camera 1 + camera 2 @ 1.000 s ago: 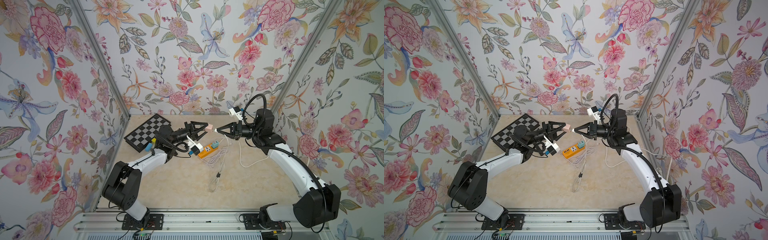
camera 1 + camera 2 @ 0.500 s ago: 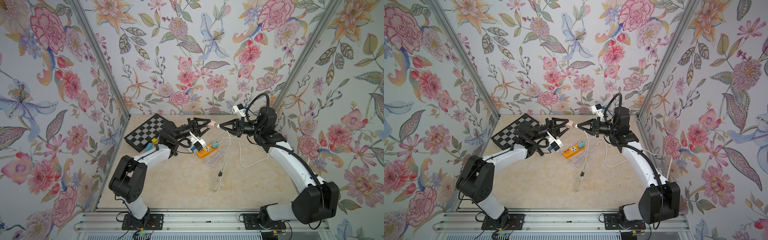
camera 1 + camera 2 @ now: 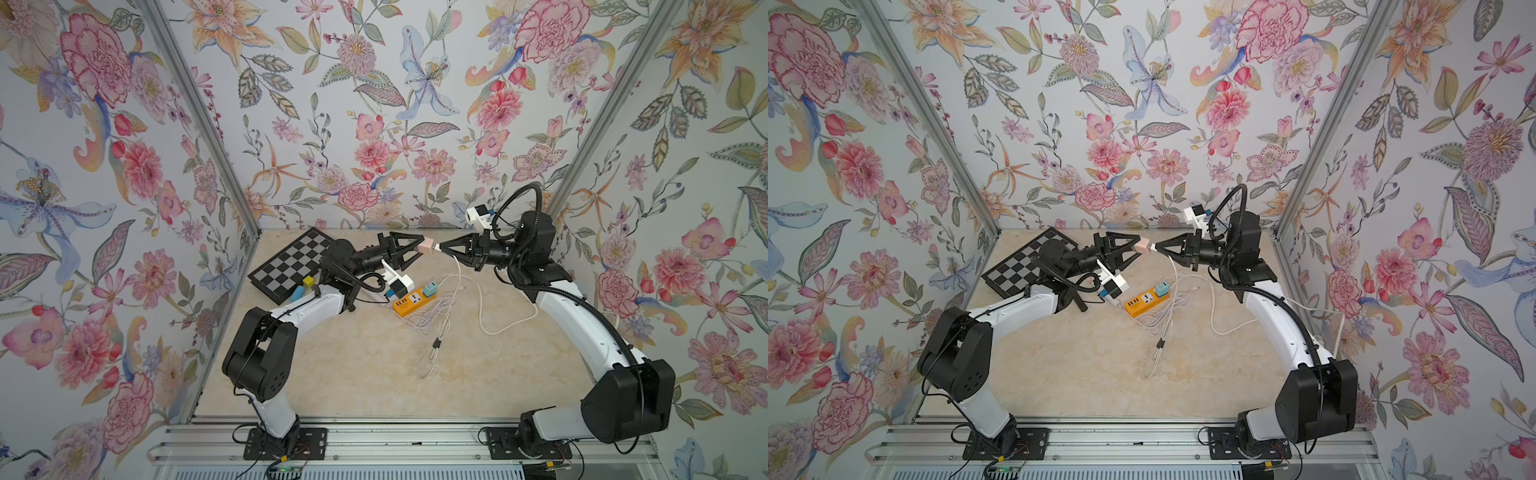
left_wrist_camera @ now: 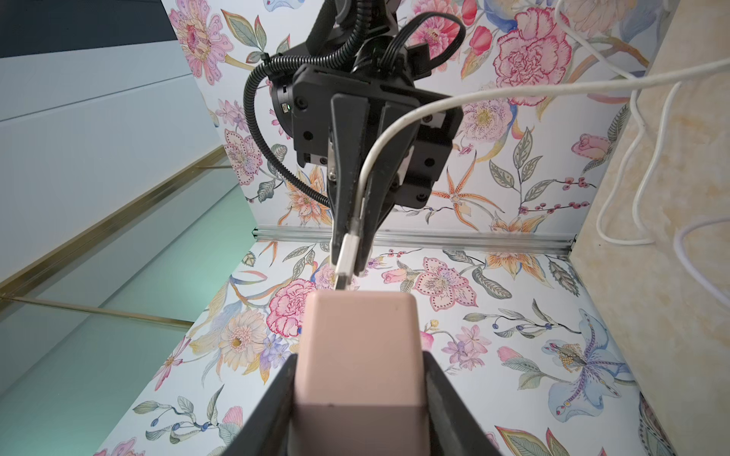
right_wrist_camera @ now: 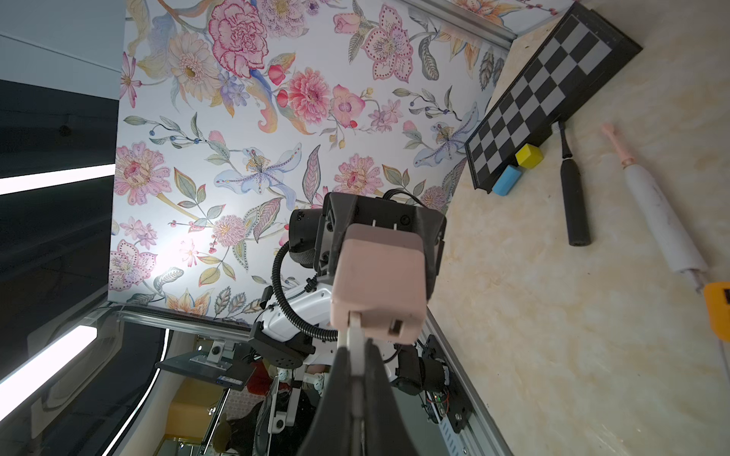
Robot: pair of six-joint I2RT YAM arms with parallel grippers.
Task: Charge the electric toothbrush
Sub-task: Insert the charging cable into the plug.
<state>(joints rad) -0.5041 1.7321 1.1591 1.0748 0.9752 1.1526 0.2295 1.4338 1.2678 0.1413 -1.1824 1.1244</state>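
Note:
My left gripper (image 3: pixel 419 247) is shut on a pink charger block (image 3: pixel 427 247), held in the air above the table's back; the block fills the jaws in the left wrist view (image 4: pixel 359 347). My right gripper (image 3: pixel 441 248) faces it, shut on the white USB plug (image 5: pixel 354 327) of a white cable (image 3: pixel 478 299). The plug's metal tip (image 4: pixel 341 282) meets the block's face beside a second, empty port (image 5: pixel 395 325). A white electric toothbrush with a pink head (image 5: pixel 655 213) and a black one (image 5: pixel 572 197) lie on the table; in both top views my left arm partly hides them.
An orange power strip (image 3: pixel 415 300) with a teal adapter (image 3: pixel 431 288) lies under the grippers, amid loops of white cable. A chessboard (image 3: pixel 291 262) sits at the back left, with a yellow block (image 3: pixel 308 281) and a blue block (image 3: pixel 297 293) at its edge.
Both grippers have risen slightly and closed the gap between them. The plug's tip now touches the pink block's face.

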